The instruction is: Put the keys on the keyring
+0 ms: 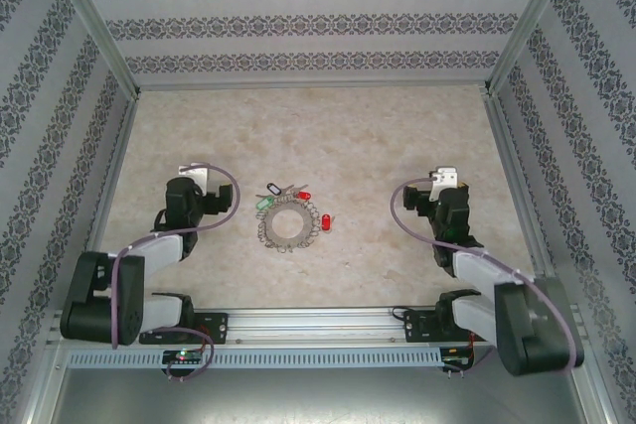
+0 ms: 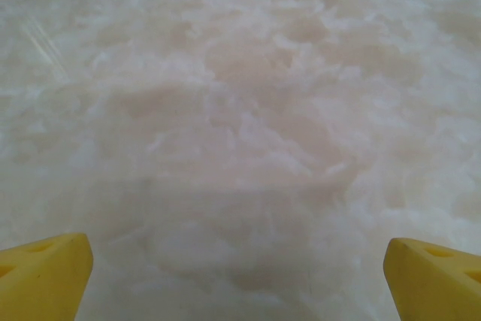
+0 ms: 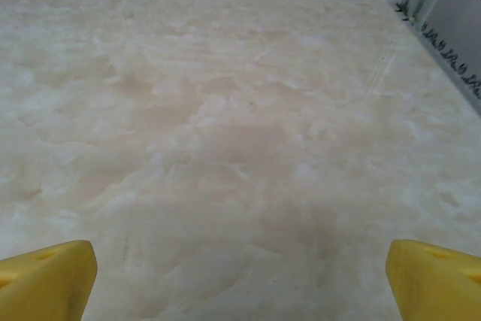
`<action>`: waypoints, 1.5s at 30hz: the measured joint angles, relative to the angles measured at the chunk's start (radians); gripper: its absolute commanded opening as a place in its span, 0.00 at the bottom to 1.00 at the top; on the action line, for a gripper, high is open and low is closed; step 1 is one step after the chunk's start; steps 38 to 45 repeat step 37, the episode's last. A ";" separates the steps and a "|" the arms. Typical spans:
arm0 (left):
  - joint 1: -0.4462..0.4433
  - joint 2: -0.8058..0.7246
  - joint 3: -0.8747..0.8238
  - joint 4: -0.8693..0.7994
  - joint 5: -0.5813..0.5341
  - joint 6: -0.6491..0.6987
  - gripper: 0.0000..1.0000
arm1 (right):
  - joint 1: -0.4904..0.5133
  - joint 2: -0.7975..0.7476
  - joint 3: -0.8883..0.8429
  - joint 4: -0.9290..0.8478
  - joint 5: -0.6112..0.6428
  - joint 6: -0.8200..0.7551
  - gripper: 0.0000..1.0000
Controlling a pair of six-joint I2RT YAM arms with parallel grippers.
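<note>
A lab robot cell: a marble-look desk [image 1: 397, 146] boxed in by wallpapered panels [image 1: 298, 22] on aluminium posts [image 1: 97, 27]. Two arms [image 1: 159, 245] are bolted to a rail [image 1: 318, 323] at its near edge.

You've got a marbled beige table [image 1: 397, 146], bare across most of the frame. The keyring [image 1: 270, 233] lies flat just left of centre. One red key [image 1: 303, 194] sits near its upper right, and the other red key [image 1: 327, 220] is just beside its right rim. The green key is at its upper left.
</note>
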 measured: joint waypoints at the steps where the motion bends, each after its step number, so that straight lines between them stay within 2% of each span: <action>1: 0.000 0.038 0.008 0.032 0.001 0.000 1.00 | -0.008 0.046 0.002 0.046 -0.011 0.000 0.98; 6: 0.000 0.234 0.054 0.183 -0.002 0.000 1.00 | -0.042 0.281 0.065 0.221 -0.051 -0.011 0.98; 8: 0.001 0.258 0.052 0.195 -0.003 0.000 0.99 | -0.052 0.363 0.097 0.255 -0.066 -0.011 0.98; 16: 0.018 0.259 0.063 0.227 -0.003 -0.002 1.00 | -0.058 0.372 0.163 0.255 -0.067 0.002 0.98; 45: 0.019 0.259 0.063 0.229 -0.003 -0.002 1.00 | -0.065 0.372 0.171 0.233 -0.074 0.005 0.98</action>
